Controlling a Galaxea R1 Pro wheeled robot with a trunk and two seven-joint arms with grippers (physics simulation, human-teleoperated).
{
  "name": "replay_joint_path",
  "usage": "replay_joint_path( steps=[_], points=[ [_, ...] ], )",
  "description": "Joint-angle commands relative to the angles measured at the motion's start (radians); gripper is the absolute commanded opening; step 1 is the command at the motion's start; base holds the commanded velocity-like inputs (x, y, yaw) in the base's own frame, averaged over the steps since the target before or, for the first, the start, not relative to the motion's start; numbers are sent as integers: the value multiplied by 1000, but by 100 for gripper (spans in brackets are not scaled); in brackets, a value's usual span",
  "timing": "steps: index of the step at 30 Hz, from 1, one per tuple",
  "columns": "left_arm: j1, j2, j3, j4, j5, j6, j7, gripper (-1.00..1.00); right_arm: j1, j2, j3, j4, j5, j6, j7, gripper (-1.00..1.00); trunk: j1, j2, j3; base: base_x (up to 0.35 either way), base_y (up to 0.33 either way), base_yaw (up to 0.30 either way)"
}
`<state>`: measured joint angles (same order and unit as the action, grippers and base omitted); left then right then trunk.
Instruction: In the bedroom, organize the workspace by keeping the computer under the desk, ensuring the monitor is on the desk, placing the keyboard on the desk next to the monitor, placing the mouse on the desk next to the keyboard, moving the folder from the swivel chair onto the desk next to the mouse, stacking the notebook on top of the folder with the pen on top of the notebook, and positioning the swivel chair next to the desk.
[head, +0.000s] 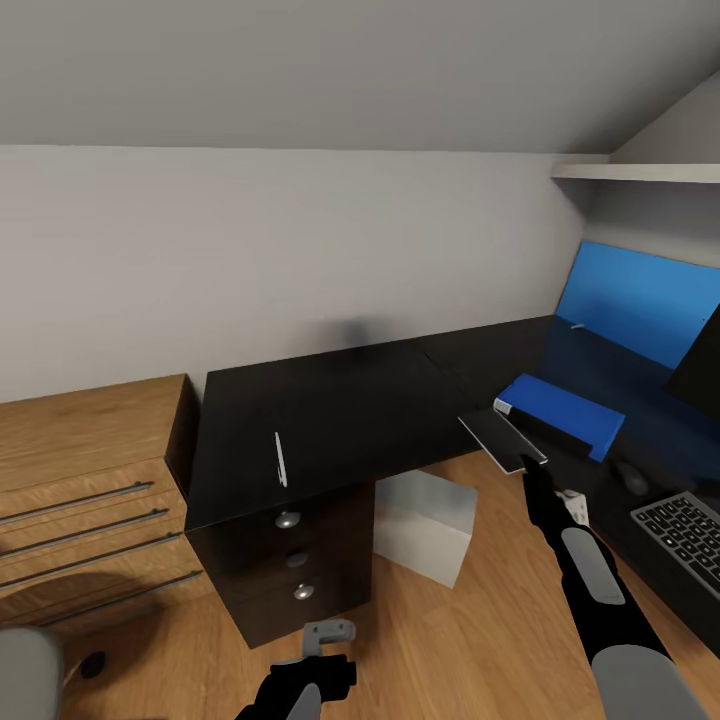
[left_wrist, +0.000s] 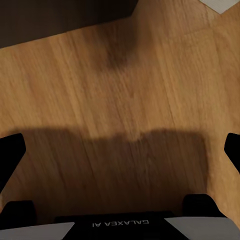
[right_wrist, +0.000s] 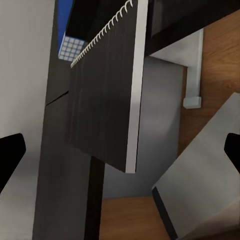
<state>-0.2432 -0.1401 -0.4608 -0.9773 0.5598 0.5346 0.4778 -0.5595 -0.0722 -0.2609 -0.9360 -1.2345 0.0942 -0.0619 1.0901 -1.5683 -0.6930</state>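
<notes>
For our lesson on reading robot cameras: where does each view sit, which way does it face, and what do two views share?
Head view: high up, looking down on the glossy black desk; both arms show, right gripper open near the thin grey notebook.
Left wrist view: on the left arm, facing wooden floor; dark fingertips at the edges.
Right wrist view: on the right arm, facing the notebook.
Shared: notebook, light grey computer box.

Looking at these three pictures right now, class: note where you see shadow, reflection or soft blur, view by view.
Head view: the glossy desk mirrors the blue back panel, and a faint dark smudge of shadow sits on the wall above it. Left wrist view: a broad, soft-edged shadow darkens the wooden floor. Right wrist view: the notebook looks sharp, its white edge bright.
</notes>
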Motion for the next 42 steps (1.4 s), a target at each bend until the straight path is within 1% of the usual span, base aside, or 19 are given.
replay_joint_path(
  steps=[1, 8, 18, 28, 42],
  points=[
    [-1, 0, -2, -1, 10, 1, 10, 100, 0, 0, -1, -2, -7, 5, -6, 100, 0, -1, -1, 47, 0, 0],
    [-1, 0, -2, -1, 10, 0, 9, 100, 0, 0, -1, -1, -7, 5, -6, 100, 0, -1, -1, 97, 0, 0],
    [-1, 0, -2, 3, 11, 1, 7, 100, 0, 0, -2, -1, -8, 6, -6, 100, 0, -1, -1, 24, 0, 0],
    [-1, 0, -2, 5, 11, 0, 7, 100, 0, -1, -2, -1, -7, 6, -6, 100, 0, -1, -1, 143, 0, 0],
    [-1, -1, -2, 24, 9, 1, 7, 100, -1, -3, -4, 1, -8, 6, -6, 100, 0, -1, -1, 15, 0, 0]
  ],
)
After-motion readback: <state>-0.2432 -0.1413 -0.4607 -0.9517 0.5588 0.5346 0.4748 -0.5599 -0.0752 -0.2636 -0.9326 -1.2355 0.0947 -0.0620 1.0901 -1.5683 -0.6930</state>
